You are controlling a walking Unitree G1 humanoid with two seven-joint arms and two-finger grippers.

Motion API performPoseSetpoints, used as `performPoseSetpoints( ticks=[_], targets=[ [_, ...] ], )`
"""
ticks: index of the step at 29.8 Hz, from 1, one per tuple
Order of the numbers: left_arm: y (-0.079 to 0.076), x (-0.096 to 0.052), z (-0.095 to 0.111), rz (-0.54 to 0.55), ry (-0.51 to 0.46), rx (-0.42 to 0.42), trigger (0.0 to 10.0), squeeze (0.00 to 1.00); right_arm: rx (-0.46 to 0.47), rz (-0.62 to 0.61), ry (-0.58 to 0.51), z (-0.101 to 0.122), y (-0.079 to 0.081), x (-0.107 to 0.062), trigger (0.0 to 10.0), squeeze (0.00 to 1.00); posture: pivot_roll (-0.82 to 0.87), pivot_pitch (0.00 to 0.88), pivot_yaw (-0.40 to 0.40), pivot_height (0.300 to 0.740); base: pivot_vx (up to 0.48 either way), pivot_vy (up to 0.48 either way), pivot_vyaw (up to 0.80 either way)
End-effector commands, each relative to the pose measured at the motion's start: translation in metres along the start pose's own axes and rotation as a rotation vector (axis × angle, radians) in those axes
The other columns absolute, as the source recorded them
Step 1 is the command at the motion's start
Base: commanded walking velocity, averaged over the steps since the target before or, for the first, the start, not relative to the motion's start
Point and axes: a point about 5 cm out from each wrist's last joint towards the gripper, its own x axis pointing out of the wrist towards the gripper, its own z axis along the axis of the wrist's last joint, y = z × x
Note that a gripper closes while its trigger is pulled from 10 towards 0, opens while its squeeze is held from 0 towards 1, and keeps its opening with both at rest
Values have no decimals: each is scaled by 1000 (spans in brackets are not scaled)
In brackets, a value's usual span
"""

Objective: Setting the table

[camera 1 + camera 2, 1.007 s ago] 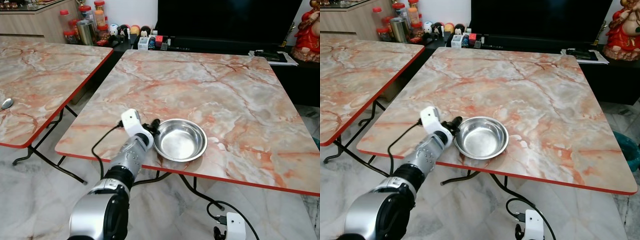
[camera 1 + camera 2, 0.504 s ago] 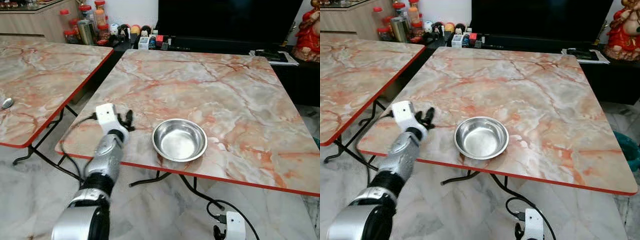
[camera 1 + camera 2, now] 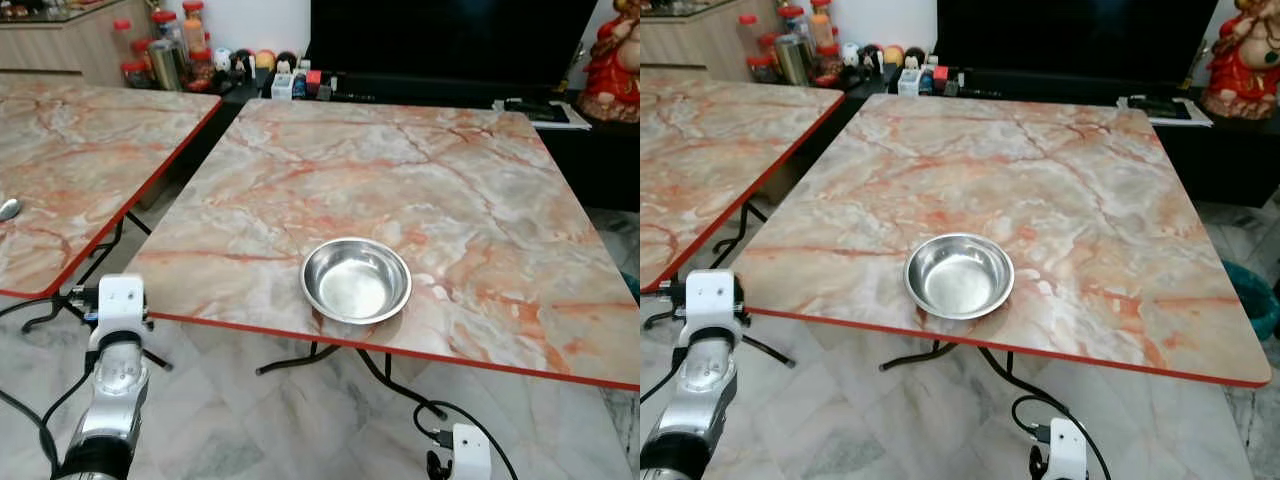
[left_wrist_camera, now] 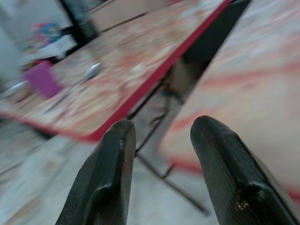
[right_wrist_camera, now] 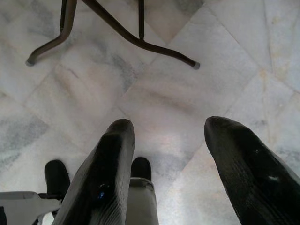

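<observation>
- Left eye view, far left: a second orange-and-cream marble-patterned table with a red rim (image 3: 60, 150) stands beside the main one, and a small silver spoon (image 3: 10, 208) lies near its left edge.
- Left arm: the left gripper (image 4: 161, 154) is off the table, low beside the near-left corner of the main table, over the pale marble floor (image 3: 260, 420). In the left wrist view its two black fingers are parted with only air between them; it holds nothing, and it points toward the gap between the two tables.
- Centre: the round shallow stainless-steel bowl (image 3: 356, 279) sits upright and empty on the main marble-patterned table (image 3: 400, 170), close to the near red edge and a little left of the middle. Nothing touches it.
- Right arm: the right gripper (image 5: 180, 154) hangs idle, aimed at the floor by a dark metal table leg (image 5: 136, 37); its fingers are spread wide and empty.
- Step in hand, as I judge it: the bowl looks placed, so this is the gap between one item and the next.
- Next move, as a guess: draw the empty left arm back to rest, leaving the spoon on the side table. That calls for turning left, reaching over that table's rim, closing the fingers on a thin, flat, slippery handle, then laying it just beside the bowl without knocking it.
</observation>
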Motion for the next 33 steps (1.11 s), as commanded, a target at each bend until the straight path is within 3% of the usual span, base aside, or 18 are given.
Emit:
performPoseSetpoints(
  ticks=[1, 6, 10, 13, 19, 24, 28, 33],
  targets=[
    [8, -8, -15, 51, 34, 43, 10000, 0, -3, -3, -7, 1, -1, 0, 10000, 0, 20, 0, -5, 736, 0, 0, 0],
    [20, -39, -62, 147, 221, 80, 10000, 0, -10, -2, -10, 3, -2, 0, 10000, 0, 18, 0, -5, 736, 0, 0, 0],
    [22, -58, -90, 138, 379, 75, 10000, 0, -14, -3, -10, 2, -4, 0, 10000, 0, 13, 0, -3, 736, 0, 0, 0],
    [7, -85, -119, 4, 606, -31, 10000, 0, -21, -4, -7, 2, -4, 0, 10000, 0, 11, 0, -5, 736, 0, 0, 0],
    [-35, -114, -132, -304, 782, -138, 10000, 0, -30, 2, -7, 4, -5, 1, 10000, 0, 5, 0, -9, 736, 0, 0, 0],
    [-44, -115, -129, -373, 785, -153, 10000, 0, -32, 2, -8, 5, -5, 1, 10000, 0, 7, 0, -13, 736, 0, 0, 0],
    [-71, -117, -119, -581, 761, -94, 10000, 0, -39, 8, -9, 7, -5, 2, 10000, 0, -5, 0, -15, 736, 0, 0, 0],
    [-81, -114, -113, -641, 755, -63, 10000, 0, -39, 6, -10, 8, -6, 2, 10000, 0, -10, 0, -17, 736, 0, 0, 0]
  ],
)
